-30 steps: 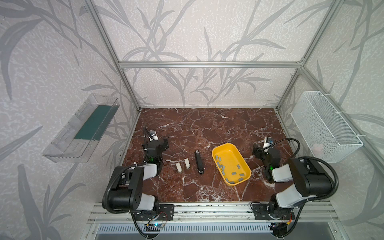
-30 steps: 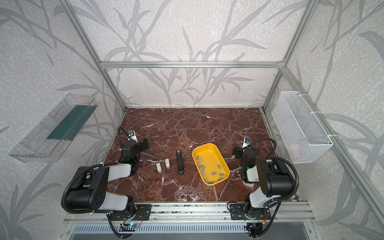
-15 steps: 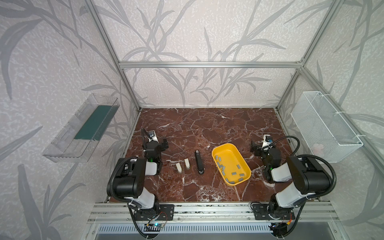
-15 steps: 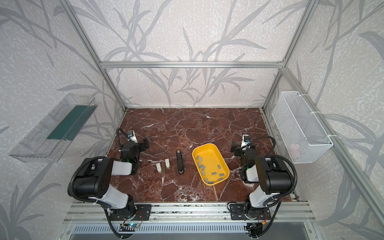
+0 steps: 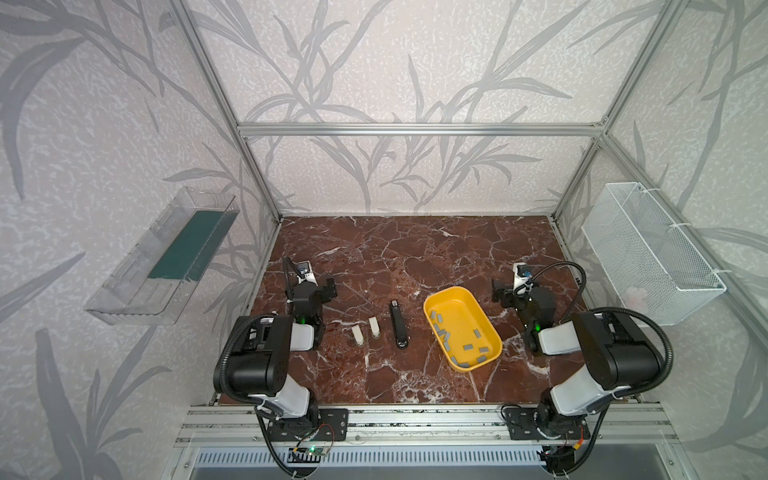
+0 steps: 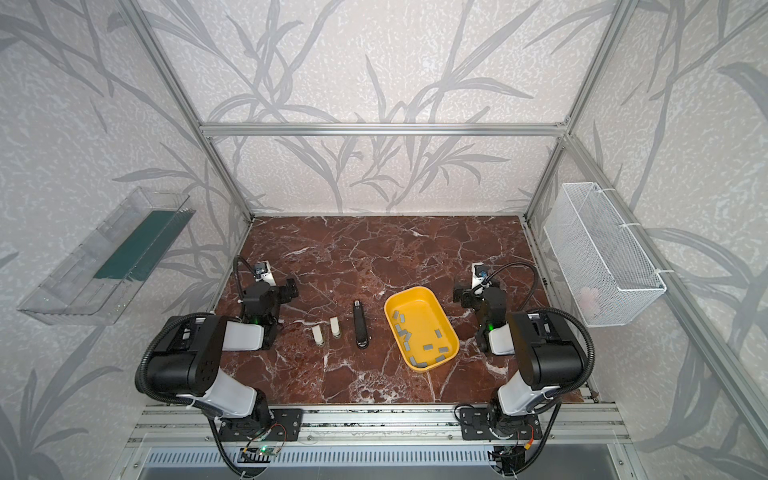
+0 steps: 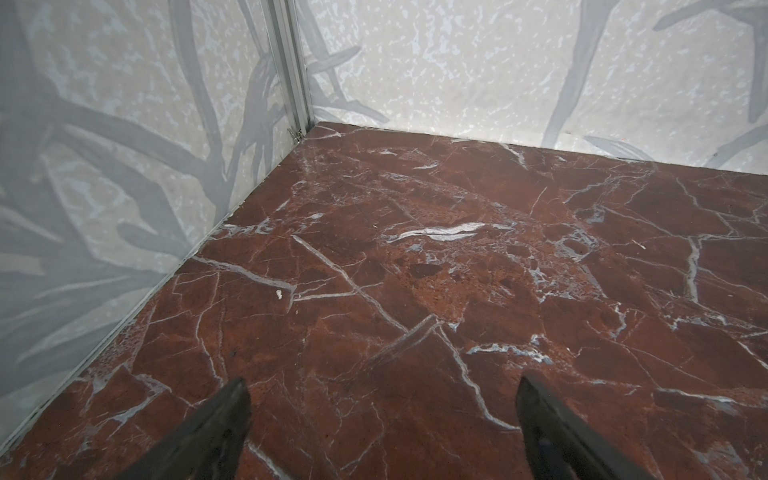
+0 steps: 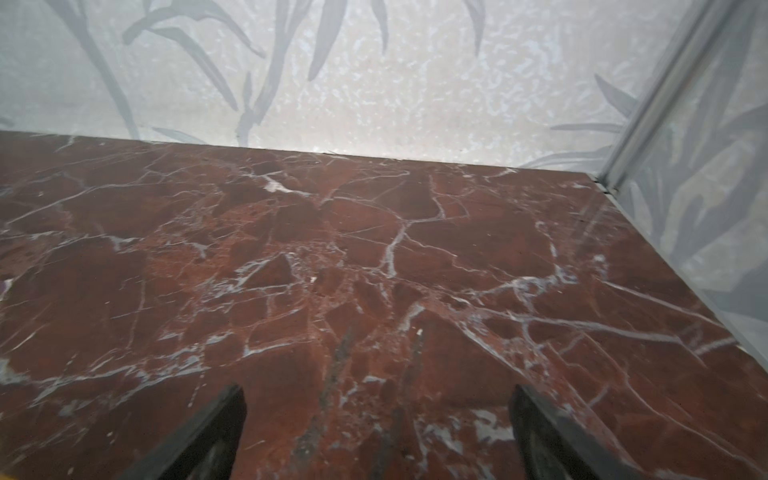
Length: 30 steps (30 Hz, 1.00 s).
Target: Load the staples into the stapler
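The stapler (image 5: 397, 325) is laid flat just left of the yellow tray (image 5: 461, 309), not touching it. Its long side is run front to back, with the silver tip pointed the same way as the tray's far end. It has not been moved; both arms have been shifted a little. One stapler, one tray, two cream blocks (image 5: 357, 336) and about twelve grey staple strips (image 5: 467, 345) are counted. The left gripper (image 7: 382, 390) and right gripper (image 8: 376, 395) are spread wide, and nothing is held.

far marble (image 5: 415, 257) open | obstacles mid-row: cream blocks (image 5: 357, 336), stapler (image 5: 399, 328), yellow tray (image 5: 461, 316)
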### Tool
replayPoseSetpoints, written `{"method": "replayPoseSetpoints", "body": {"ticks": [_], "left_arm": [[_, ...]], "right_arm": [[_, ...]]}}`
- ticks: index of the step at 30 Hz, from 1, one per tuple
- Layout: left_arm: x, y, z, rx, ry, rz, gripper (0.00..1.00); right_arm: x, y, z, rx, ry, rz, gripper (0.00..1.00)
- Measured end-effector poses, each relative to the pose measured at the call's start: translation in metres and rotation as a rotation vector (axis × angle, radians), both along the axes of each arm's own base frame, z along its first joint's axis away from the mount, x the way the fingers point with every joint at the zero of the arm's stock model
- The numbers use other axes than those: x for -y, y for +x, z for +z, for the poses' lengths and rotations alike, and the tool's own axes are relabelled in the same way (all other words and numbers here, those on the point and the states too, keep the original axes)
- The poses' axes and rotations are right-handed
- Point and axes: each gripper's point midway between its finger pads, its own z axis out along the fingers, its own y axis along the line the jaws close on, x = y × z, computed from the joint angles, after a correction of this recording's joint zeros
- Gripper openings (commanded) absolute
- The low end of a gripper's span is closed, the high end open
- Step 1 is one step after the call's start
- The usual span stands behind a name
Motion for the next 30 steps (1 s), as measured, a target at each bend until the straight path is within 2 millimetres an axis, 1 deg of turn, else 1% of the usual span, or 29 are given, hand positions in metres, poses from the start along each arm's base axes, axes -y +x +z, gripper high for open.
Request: {"method": "replayPoseSetpoints", "body": {"ticks": [6,10,12,13,15,18,21,23,25,27,30], "left_arm": [[0.0,0.0,0.0,0.0,0.0,-0.001,0.99],[0.0,0.0,0.0,0.0,0.0,-0.002,0.99],[0.0,0.0,0.0,0.0,0.0,-0.002,0.99],[0.0,0.0,0.0,0.0,0.0,-0.002,0.99],[0.0,0.0,0.0,0.0,0.0,-0.002,0.99],[0.0,0.0,0.0,0.0,0.0,-0.002,0.99],[0.0,0.0,0.0,0.0,0.0,-0.002,0.99],[0.0,0.0,0.0,0.0,0.0,-0.002,0.99],[0.0,0.0,0.0,-0.001,0.001,-0.002,0.99],[0.0,0.0,0.0,-0.001,0.001,-0.002,0.99],[0.0,0.0,0.0,-0.001,0.002,-0.002,0.99]], "right_arm": [[0.02,-0.001,-0.005,-0.021,-0.018,-0.119,0.99],[0.026,-0.003,-0.005,-0.017,-0.023,-0.153,0.99],[0.03,-0.012,-0.005,0.007,-0.014,-0.173,0.99],[0.032,-0.019,-0.009,0.005,-0.013,-0.18,0.99],[0.033,-0.025,-0.016,-0.016,-0.016,-0.183,0.99],[0.033,-0.018,-0.012,-0.012,-0.015,-0.186,0.99],[0.032,-0.007,-0.002,-0.001,-0.013,-0.186,0.99],[0.028,-0.002,-0.002,-0.018,-0.025,-0.175,0.99],[0.023,0.006,0.003,-0.016,-0.034,-0.163,0.99],[0.021,0.008,0.004,-0.02,-0.041,-0.156,0.99],[0.019,0.007,-0.002,-0.042,-0.053,-0.149,0.99]]}}
